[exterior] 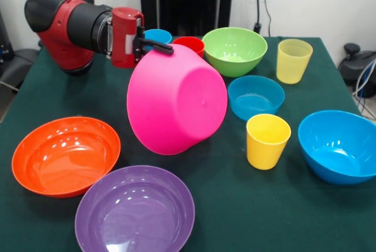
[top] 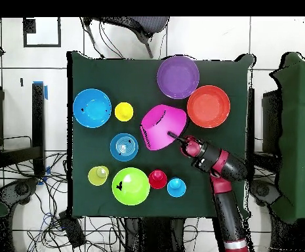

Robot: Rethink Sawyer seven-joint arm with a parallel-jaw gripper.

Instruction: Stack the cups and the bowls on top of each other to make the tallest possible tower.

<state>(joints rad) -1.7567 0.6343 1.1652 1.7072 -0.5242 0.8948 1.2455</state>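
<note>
Pink bowl [exterior: 176, 100], the intended tower base, is hanging tilted above mid-table with the gripper [exterior: 154, 45] clamping its rim, so the base-setting step is proceeding and next calls for lowering it mouth-down onto clear cloth.
</note>
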